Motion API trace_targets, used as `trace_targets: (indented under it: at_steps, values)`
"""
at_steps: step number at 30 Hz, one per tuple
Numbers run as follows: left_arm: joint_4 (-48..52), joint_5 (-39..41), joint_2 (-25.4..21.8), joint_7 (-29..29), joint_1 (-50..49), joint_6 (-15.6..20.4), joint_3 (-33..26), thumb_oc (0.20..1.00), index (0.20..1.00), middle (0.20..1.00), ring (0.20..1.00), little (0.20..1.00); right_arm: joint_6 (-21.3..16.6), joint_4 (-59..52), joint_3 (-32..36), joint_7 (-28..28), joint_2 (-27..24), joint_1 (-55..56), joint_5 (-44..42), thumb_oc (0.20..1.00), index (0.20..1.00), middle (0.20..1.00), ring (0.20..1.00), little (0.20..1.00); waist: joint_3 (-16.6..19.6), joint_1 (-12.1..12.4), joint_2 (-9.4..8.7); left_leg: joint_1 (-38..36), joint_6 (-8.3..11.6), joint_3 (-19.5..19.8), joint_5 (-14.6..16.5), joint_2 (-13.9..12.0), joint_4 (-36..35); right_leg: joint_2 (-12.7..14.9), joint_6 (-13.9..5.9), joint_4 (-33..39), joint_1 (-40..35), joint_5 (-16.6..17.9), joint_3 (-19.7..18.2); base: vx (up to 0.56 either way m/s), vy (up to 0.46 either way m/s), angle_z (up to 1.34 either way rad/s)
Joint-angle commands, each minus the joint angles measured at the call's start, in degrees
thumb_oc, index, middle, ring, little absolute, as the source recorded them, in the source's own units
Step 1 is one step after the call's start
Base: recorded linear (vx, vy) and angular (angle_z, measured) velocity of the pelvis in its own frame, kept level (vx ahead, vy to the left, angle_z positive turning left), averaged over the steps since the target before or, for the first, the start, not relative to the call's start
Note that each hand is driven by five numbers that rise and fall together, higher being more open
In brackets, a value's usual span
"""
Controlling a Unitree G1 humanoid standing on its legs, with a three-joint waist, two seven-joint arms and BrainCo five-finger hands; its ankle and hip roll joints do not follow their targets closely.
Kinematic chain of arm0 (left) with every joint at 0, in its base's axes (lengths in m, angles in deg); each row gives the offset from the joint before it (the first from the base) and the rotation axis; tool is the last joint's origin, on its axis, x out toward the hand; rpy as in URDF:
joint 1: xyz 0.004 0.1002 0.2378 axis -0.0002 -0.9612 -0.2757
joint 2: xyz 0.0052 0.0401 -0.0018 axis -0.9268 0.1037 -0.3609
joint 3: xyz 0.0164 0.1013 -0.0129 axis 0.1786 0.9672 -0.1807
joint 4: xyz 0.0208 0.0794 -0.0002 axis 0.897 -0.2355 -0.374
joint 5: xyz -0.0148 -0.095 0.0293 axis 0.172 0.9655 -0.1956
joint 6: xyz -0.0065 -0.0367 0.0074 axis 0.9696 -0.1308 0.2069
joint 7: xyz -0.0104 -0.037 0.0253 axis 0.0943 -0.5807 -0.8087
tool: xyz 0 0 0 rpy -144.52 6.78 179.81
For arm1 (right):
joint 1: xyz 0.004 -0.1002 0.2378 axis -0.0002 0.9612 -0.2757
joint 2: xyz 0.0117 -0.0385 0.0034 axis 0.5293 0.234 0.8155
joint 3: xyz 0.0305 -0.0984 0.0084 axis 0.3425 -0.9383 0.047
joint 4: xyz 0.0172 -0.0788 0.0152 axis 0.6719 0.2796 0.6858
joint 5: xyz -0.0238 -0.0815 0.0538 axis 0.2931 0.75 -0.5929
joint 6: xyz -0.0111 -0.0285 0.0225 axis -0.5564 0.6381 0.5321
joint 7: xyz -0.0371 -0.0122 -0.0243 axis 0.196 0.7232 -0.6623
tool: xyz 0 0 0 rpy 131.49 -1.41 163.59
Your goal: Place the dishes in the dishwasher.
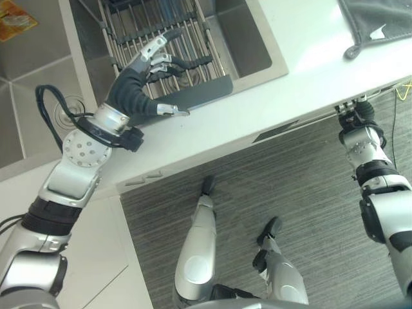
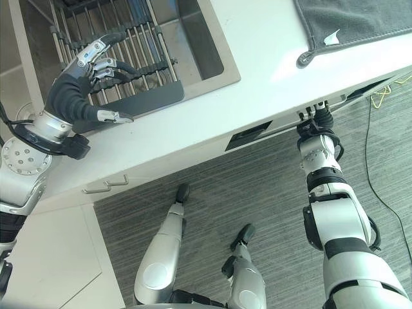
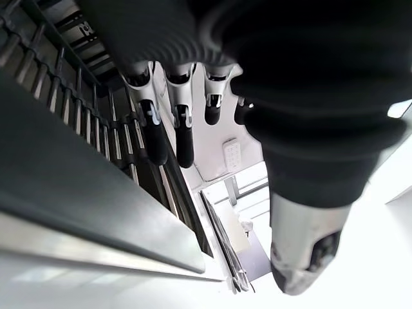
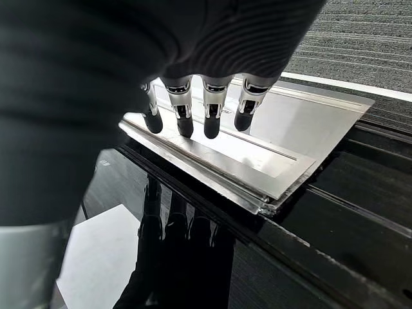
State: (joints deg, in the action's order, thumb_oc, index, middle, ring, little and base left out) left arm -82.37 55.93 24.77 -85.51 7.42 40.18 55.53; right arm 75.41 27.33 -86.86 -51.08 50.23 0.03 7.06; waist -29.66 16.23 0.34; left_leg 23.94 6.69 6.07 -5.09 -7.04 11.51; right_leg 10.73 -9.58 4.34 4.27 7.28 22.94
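The robot's left hand [image 1: 132, 87] is over the steel sink [image 1: 257, 69], which is set in the white counter [image 1: 309, 71] near its left end. A rack of thin steel rods [image 1: 193, 32] lies across the sink. On the rack's near end, just by the sink's front edge, is its own dark grey flat rectangular panel. The hand's fingers [image 3: 153, 135] are loosely bent above the rods and its thumb [image 1: 170, 111] reaches to the panel's near edge. Nothing is closed between them, so the hand is relaxed and empty. I judge that it is placed so that thumb and fingers can pinch the thin panel from its edge.

The right hand [image 1: 357, 114] is at the counter's front edge, toward the right. Its straight fingers [image 4: 212, 119] rest with their tips on a bright steel strip [image 4: 270, 161] along the top of the glossy black dishwasher door [image 4: 193, 257]. They grasp nothing. It seems that they are there to pull the door down, because dishes cannot go in while the door is up.

A grey cloth [image 1: 380, 19] lies at the counter's far right corner, well apart from both hands.
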Motion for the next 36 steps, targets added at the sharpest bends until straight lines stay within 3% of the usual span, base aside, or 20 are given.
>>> trace_targets:
  at_steps: [1, 6, 8, 9, 13, 18, 23, 31, 34, 36]
  values:
    - [3.91, -0.96, -0.33, 2.96, -3.47, 3.05, -0.96, 1.000, 1.000, 1.000, 1.000, 1.000, -4.59, -10.61, -3.12, 6.48, 3.34, -6.47, 3.46, 1.000, 1.000, 1.000, 1.000, 1.000, 9.59, 4.02, -4.52, -2.24, 0.83, -4.40, 3.64, 0.07, 0.27, 5.70, -1.97, -3.11, -8.42, -3.99, -3.70, 0.00, -0.038, 0.00]
    - [4.14, -3.66, 2.48, 5.32, -6.27, 2.86, -2.65, 1.000, 1.000, 1.000, 1.000, 1.000, -3.91, -12.89, -1.98, 9.12, 6.67, 4.47, 5.91, 1.000, 1.000, 1.000, 1.000, 1.000, 12.41, 2.95, -4.72, -4.74, 0.89, -3.66, 2.97, -0.29, -1.01, 4.88, -1.66, -3.59, -10.28, -5.68, -4.72, 0.01, -0.003, 0.01]
    - [5.20, -5.48, 4.39, 6.63, -8.71, 2.13, -3.60, 1.000, 1.000, 1.000, 1.000, 1.000, -2.57, -15.64, -2.51, 9.00, 8.35, 10.36, 9.37, 1.000, 1.000, 1.000, 1.000, 1.000, 13.89, 2.23, -4.70, -6.43, 0.95, -3.33, 2.64, -0.71, -2.00, 4.50, -1.54, -3.88, -10.94, -6.42, -5.27, 0.04, 0.014, 0.06]
    - [5.89, -6.85, 5.79, 7.11, -11.29, 1.93, -4.84, 1.000, 1.000, 1.000, 1.000, 1.000, -0.22, -17.24, -3.52, 7.57, 8.51, 15.11, 15.92, 1.000, 1.000, 1.000, 1.000, 1.000, 15.29, 1.65, -4.76, -8.04, 0.98, -3.14, 2.24, -1.13, -3.20, 4.22, -1.51, -3.98, -11.50, -7.07, -5.66, 0.06, 0.018, 0.09]
    - [6.92, -8.86, 7.83, 8.15, -15.87, 0.71, -7.61, 1.000, 1.000, 1.000, 1.000, 1.000, 3.07, -19.54, -3.81, 7.05, 7.73, 21.47, 17.57, 1.000, 1.000, 1.000, 1.000, 1.000, 18.22, 0.57, -4.37, -11.54, 1.30, -3.03, 0.64, -2.34, -6.70, 3.55, -1.35, -4.33, -12.80, -8.59, -5.62, 0.04, 0.051, 0.07]
    - [6.45, -10.59, 9.98, 11.25, -19.04, 1.09, -10.28, 1.000, 1.000, 1.000, 1.000, 1.000, 4.45, -15.45, -1.05, 7.76, 8.63, 25.07, 16.73, 1.000, 1.000, 1.000, 1.000, 1.000, 20.53, 0.61, -2.96, -15.73, 1.65, -1.82, -1.18, -3.02, -11.11, 1.93, 0.24, -5.86, -14.46, -10.95, -4.31, -0.03, 0.037, 0.13]
    - [4.13, -10.40, 11.42, 18.14, -23.71, 3.46, -15.12, 1.000, 1.000, 1.000, 1.000, 1.000, 5.08, -9.04, 2.72, 10.56, 9.00, 31.18, 14.55, 1.000, 1.000, 1.000, 1.000, 1.000, 22.27, 1.20, -1.38, -17.96, 1.97, 1.13, -3.29, -2.83, -13.81, -0.93, 3.28, -7.36, -15.23, -12.64, -3.32, -0.10, -0.003, 0.29]
    - [-2.52, -2.96, 17.25, 21.33, -33.38, 5.21, -22.17, 1.000, 1.000, 1.000, 1.000, 1.000, 3.37, -3.21, 3.33, 12.28, 13.70, 38.68, 15.41, 1.000, 1.000, 1.000, 1.000, 1.000, 21.59, 3.55, 0.70, -17.78, 2.84, 6.23, -10.82, -1.26, -12.90, -6.07, 7.88, -9.83, -16.02, -15.80, -1.89, -0.10, -0.017, 0.64]
    - [-7.04, -1.42, 19.23, 18.96, -36.90, 6.57, -23.82, 1.000, 1.000, 1.000, 1.000, 1.000, 2.46, -1.65, 2.23, 13.32, 14.94, 40.04, 16.21, 1.000, 1.000, 1.000, 1.000, 1.000, 20.89, 4.12, 1.42, -17.04, 3.76, 3.99, -15.19, -1.33, -14.29, -7.99, 8.60, -9.06, -17.51, -15.88, -0.39, -0.05, -0.052, 0.85]
    - [-10.96, 1.14, 20.15, 16.59, -37.97, 6.67, -23.79, 1.000, 1.000, 1.000, 1.000, 1.000, 1.74, -1.16, 2.52, 12.96, 14.73, 41.56, 15.60, 1.000, 1.000, 1.000, 1.000, 1.000, 20.37, 4.02, 1.82, -15.52, 4.43, 0.06, -17.96, -1.28, -15.08, -8.78, 8.46, -7.85, -18.98, -15.17, 1.34, -0.08, -0.061, 0.73]
